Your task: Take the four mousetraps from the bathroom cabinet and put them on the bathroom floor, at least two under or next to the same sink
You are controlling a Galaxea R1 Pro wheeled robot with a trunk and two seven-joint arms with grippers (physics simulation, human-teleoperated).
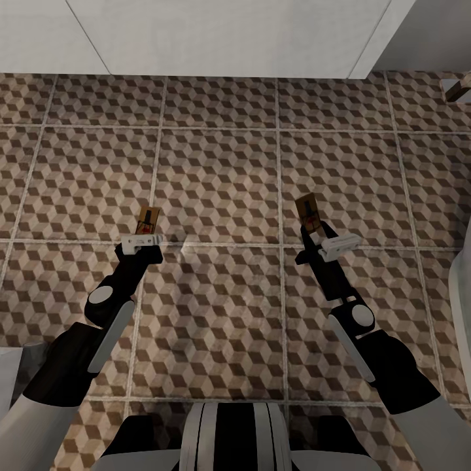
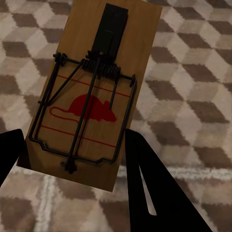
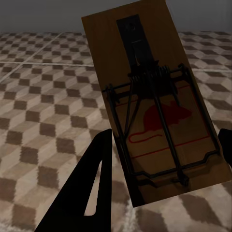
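My left gripper (image 1: 146,230) and right gripper (image 1: 311,227) each pinch a mousetrap (image 2: 92,92) (image 3: 154,106) by its board edges above the bathroom floor (image 1: 216,176): light, stiff wood, with touchy spring wire I'd rather avoid

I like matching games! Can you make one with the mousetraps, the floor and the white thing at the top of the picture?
Things:
1. left mousetrap
2. right mousetrap
3. bathroom floor
4. white unit

Matches:
A. cube-patterned tiles
B. held in the right tool
C. plain, beyond the tiles
D. held in the left tool

Pairs: 1-D, 2-B, 3-A, 4-C
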